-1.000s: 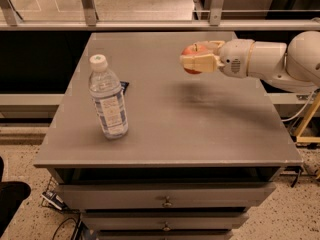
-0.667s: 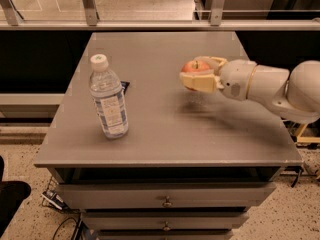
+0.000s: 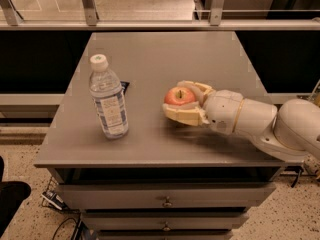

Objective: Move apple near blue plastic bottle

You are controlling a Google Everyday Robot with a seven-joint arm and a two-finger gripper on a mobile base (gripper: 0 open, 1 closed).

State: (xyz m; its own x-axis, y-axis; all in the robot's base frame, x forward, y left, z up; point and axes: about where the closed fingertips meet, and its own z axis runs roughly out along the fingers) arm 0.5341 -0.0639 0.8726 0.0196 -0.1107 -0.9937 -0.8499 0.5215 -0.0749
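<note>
claw [image 3: 176, 100] clenched on the apple [image 3: 180, 96], one cream finger in front of it, the other behind. arm reaches in from the right, low over the desk [image 3: 160, 49]. apple is mid-desk, right of the blue plastic bottle [image 3: 108, 101], near but apart; can't tell if it touches the top. bottle upright, cap on, left front. small dark object [image 3: 125, 86] just behind it.

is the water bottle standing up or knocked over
Upright: the blue plastic bottle stands on its base, white cap on top. The pincer, beside it, is shut on the apple.
</note>
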